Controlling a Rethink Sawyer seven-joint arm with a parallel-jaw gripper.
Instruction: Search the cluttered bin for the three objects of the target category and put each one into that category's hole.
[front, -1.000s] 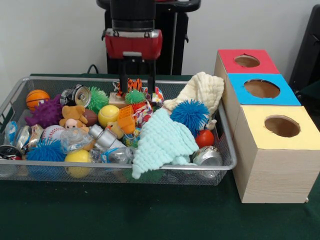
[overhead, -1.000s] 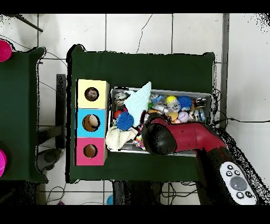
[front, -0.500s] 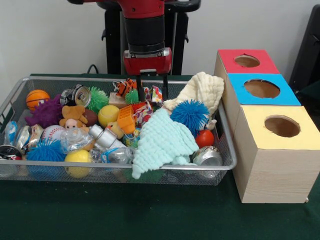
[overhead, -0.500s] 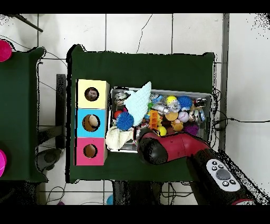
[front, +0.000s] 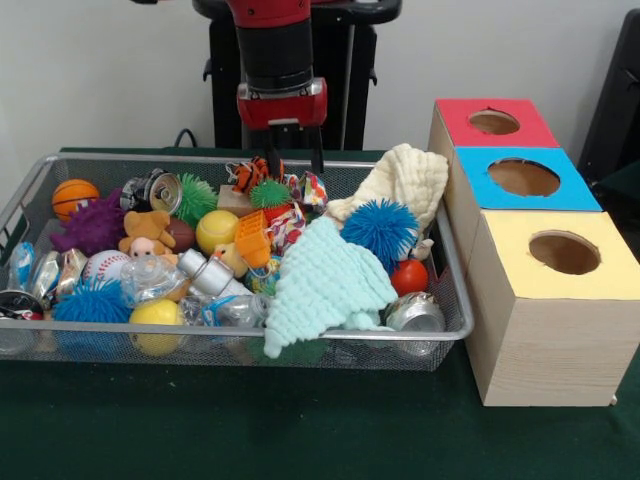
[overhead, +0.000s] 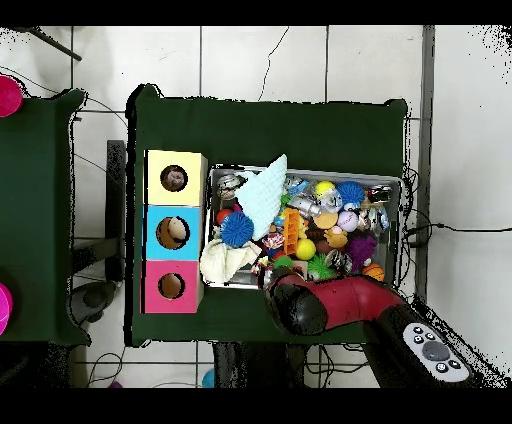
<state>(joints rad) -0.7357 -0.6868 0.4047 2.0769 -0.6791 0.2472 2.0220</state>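
Note:
My gripper (front: 293, 163) hangs open and holds nothing, just above the far rim of the wire bin (front: 300, 340). Right below its fingertips lie a striped tiger toy (front: 250, 173) and a small green spiky ball (front: 268, 193). The bin is packed with balls, cans, soft toys and cloths. Three boxes stand beside it, each with a round hole: red (front: 455, 120), blue (front: 575, 190) and yellow (front: 610, 275). In the overhead view the red arm (overhead: 330, 303) sits at the bin's (overhead: 303, 170) lower edge and covers the gripper.
A mint cloth (front: 322, 280) and a cream cloth (front: 405, 178) lie toward the boxes, with a blue spiky ball (front: 380, 228) between them. A teddy bear (front: 147, 232), purple spiky ball (front: 92, 226), cans and several balls fill the rest of the bin.
The gripper has come down and drawn back over the bin's far rim, holding nothing. In the overhead view more of the bin's contents now show.

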